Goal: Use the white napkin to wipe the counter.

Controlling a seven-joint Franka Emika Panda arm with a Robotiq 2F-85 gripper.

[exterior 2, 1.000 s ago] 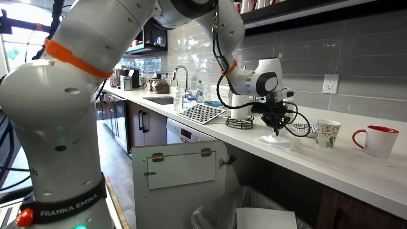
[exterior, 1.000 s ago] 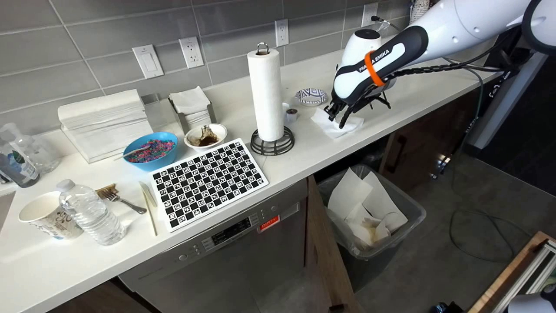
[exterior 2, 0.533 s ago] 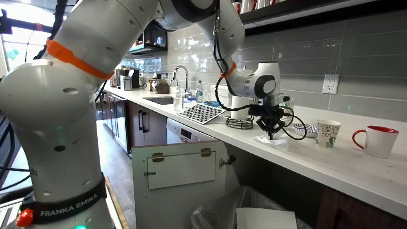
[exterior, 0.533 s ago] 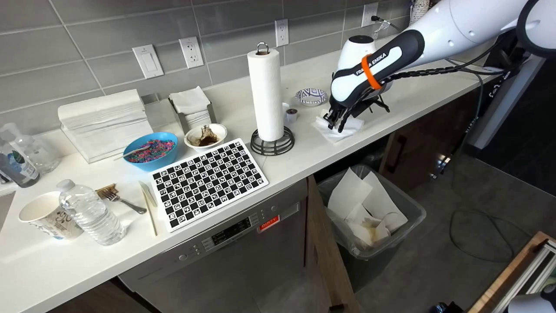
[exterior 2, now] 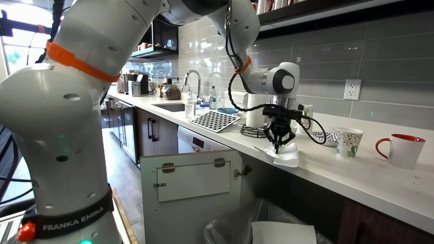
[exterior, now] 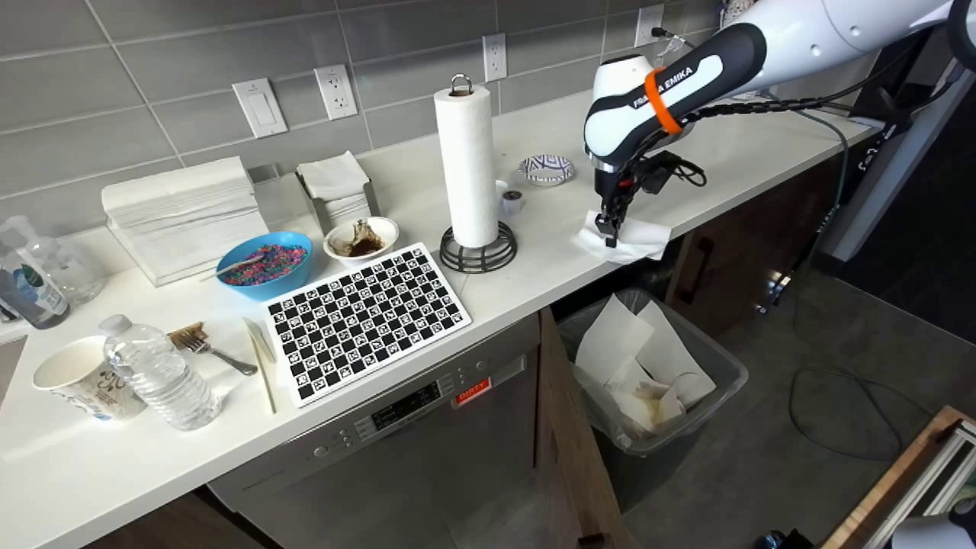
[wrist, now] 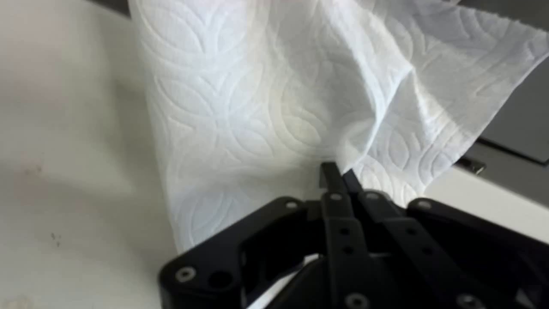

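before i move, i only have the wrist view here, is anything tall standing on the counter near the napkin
Observer: Yes. In both exterior views a paper towel roll stands upright on the counter, between the white napkin and the checkered board.

Operator: ok and along the counter, on the side away from that roll

Observer: A patterned cup stands that way in an exterior view, short of the red-rimmed mug.

Operator: and back by the wall, anything i could knock

Observer: A blue-and-white bowl sits nearer the wall than the napkin does, so a sweep that way might bump it.
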